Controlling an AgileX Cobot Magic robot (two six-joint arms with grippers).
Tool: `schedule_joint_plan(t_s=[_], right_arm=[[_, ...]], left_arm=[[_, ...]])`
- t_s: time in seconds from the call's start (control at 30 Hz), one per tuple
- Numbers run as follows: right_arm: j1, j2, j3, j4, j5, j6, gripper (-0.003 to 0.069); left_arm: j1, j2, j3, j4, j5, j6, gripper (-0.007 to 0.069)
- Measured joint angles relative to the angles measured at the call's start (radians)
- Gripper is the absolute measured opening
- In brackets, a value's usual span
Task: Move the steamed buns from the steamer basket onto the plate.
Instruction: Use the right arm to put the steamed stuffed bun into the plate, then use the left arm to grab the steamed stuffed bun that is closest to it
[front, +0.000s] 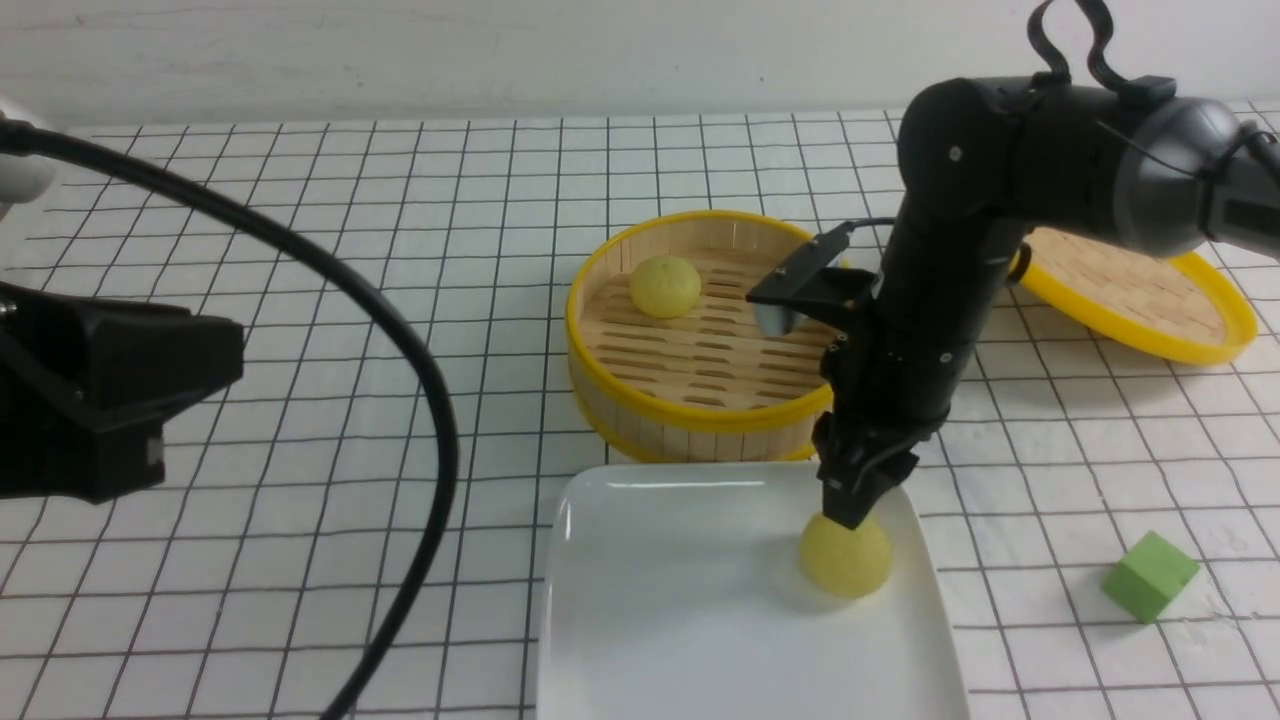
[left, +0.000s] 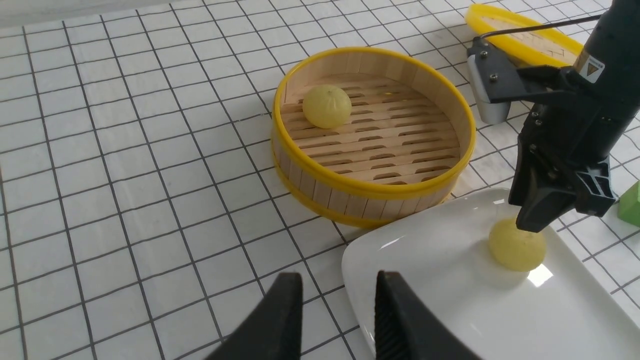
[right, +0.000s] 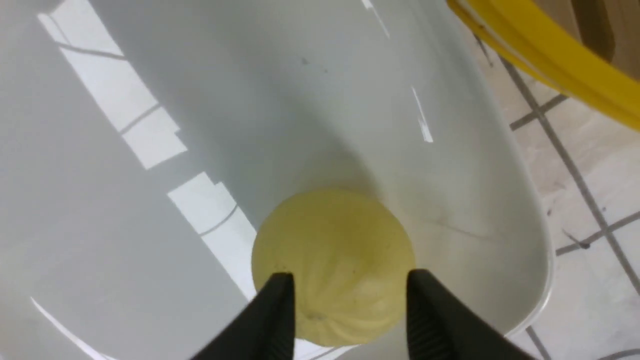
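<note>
Checked white surface (front: 300, 200) on my feed: one steamed bun (front: 850, 565) rests near the plate (front: 650, 600)'s far right corner, my right gripper (front: 850, 505) just above it, jaws parted astride its top. Second bun (front: 665, 286) sits by the steamer basket (front: 700, 410)'s far left wall. My left gripper (left: 337, 310) hangs narrowly parted, empty

Robot lab test bench, not a lived-in room. Table (front: 300, 250) covered by white cloth with black grid; bare white wall (front: 400, 50) behind. Two black robot arms flank the scene: left arm (front: 90, 400), right arm (front: 1000, 200). Loose black cable (front: 440, 420) hangs over table. Kitchen props laid out: bamboo basket (front: 700, 418), lid (front: 1130, 290), white plate (front: 680, 600), bun (front: 665, 285), second bun (front: 845, 562), green cube (front: 1150, 577).
</note>
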Motion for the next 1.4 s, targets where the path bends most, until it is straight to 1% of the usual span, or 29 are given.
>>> schedule_joint_plan(t_s=[0.1,0.17,0.37,0.53,0.7,0.87,1.0,1.1,1.17,1.23,1.3,1.33,1.4], right_arm=[[0.000,0.000,-0.007,-0.019,0.000,0.001,0.0403],[0.000,-0.002,-0.035,-0.031,0.001,0.006,0.0419],[0.000,-0.053,-0.141,-0.035,-0.024,0.031,0.0425],[0.000,-0.199,-0.270,-0.037,-0.108,0.096,0.0425],[0.000,-0.370,-0.294,-0.037,-0.191,0.146,0.0425],[0.000,-0.532,-0.298,-0.044,-0.197,0.162,0.0425],[0.000,-0.669,-0.298,-0.045,-0.142,0.168,0.0425],[0.000,-0.727,-0.298,-0.050,-0.096,0.169,0.0425],[0.000,-0.812,-0.294,-0.069,-0.013,0.170,0.0425],[0.000,-0.848,-0.284,-0.074,0.015,0.172,0.0425],[0.000,-0.907,-0.256,-0.077,0.044,0.180,0.0425],[0.000,-0.949,-0.230,-0.078,0.044,0.187,0.0425],[0.000,-1.024,-0.185,-0.078,0.044,0.199,0.0425]], left_arm=[[0.000,0.000,0.000,0.000,0.000,0.000,0.0241],[0.000,0.000,0.000,0.000,0.000,0.000,0.0241],[0.000,0.000,0.000,0.000,0.000,0.000,0.0241],[0.000,0.000,0.000,0.000,-0.013,0.000,0.0241],[0.000,0.000,0.000,0.000,-0.036,0.000,0.0241],[0.000,0.000,0.000,-0.026,-0.061,0.000,0.0241],[0.000,0.019,-0.001,-0.147,-0.108,0.009,0.0241],[0.000,0.040,-0.001,-0.191,-0.113,0.037,0.0241],[0.000,0.089,-0.001,-0.270,-0.105,0.124,0.0241],[0.000,0.113,-0.001,-0.311,-0.095,0.174,0.0241],[0.000,0.153,-0.001,-0.384,-0.080,0.236,0.0241],[0.000,0.185,-0.001,-0.447,-0.068,0.297,0.0241],[0.000,0.222,-0.001,-0.525,-0.059,0.384,0.0241]])
